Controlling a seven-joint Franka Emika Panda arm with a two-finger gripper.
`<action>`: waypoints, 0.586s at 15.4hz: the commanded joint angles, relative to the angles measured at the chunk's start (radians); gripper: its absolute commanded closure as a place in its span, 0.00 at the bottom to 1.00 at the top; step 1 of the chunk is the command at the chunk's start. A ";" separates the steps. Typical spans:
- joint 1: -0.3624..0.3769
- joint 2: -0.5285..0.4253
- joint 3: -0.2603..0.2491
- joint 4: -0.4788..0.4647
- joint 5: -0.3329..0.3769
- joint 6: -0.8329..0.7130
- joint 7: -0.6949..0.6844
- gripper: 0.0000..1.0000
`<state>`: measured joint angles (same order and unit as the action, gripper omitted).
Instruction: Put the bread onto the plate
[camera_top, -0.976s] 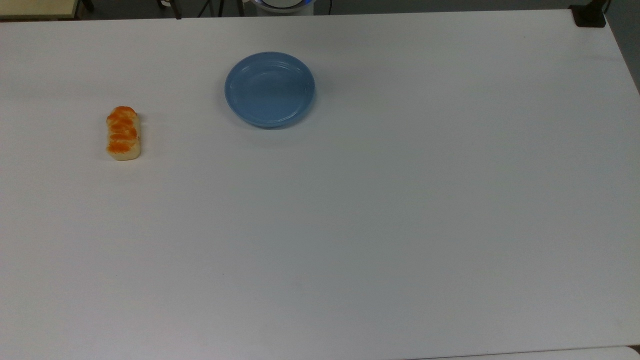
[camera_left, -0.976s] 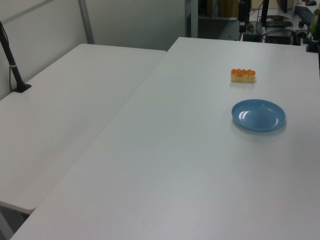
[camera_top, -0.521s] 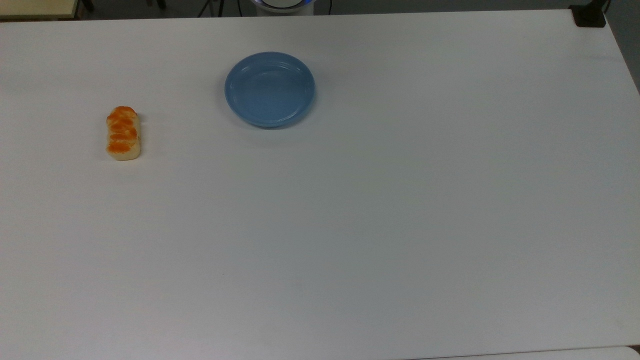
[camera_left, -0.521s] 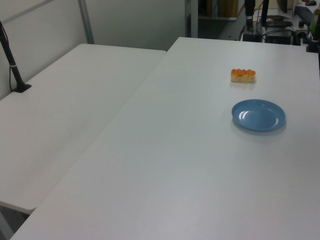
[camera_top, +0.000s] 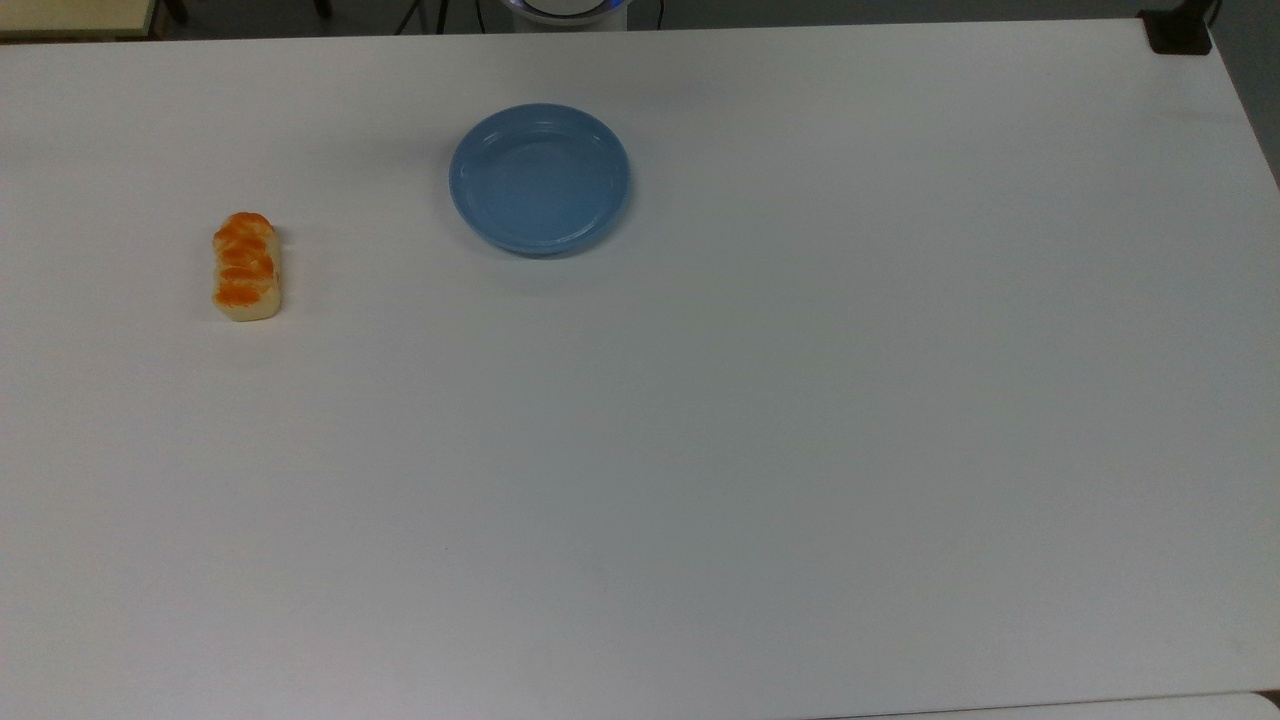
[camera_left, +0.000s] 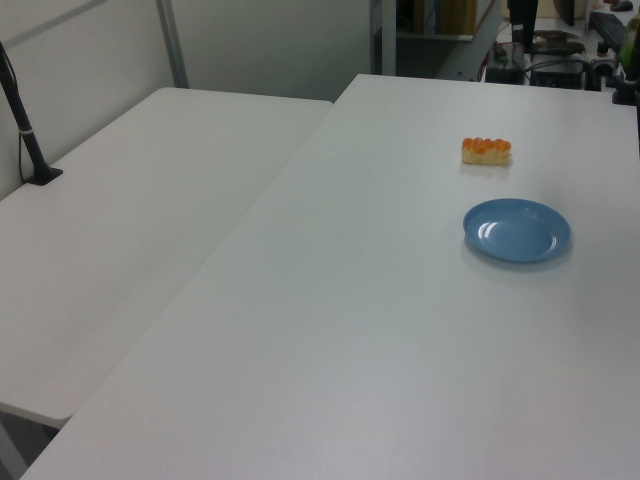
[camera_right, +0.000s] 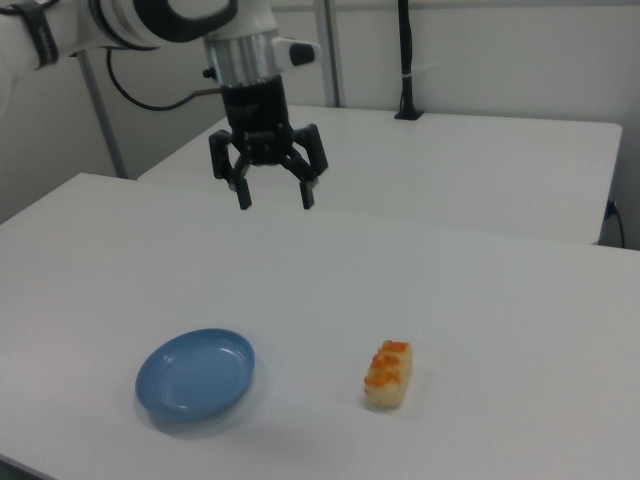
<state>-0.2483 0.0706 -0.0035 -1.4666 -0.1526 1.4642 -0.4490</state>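
Gripper (camera_right: 272, 196) fingers are held apart with nothing between them, high above the white table (camera_right: 480, 300), pointing straight down from a vertical wrist. Probably an approach is being prepared. Well below, the bread (camera_right: 388, 374) lies flat on the table, apart from the bare blue plate (camera_right: 195, 375).

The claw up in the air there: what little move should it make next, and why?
Probably swing over to above the bread and start coming down. In the right view the gripper hangs high above the table with its fingers spread and nothing between them, while the bread lies untouched on the table, apart from the bare blue plate.
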 joint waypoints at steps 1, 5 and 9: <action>-0.051 -0.009 -0.042 -0.099 0.049 0.149 -0.039 0.00; -0.054 -0.003 -0.118 -0.280 0.151 0.466 -0.129 0.00; -0.055 0.073 -0.130 -0.328 0.174 0.577 -0.152 0.00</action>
<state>-0.3130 0.1183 -0.1237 -1.7575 -0.0035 1.9836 -0.5753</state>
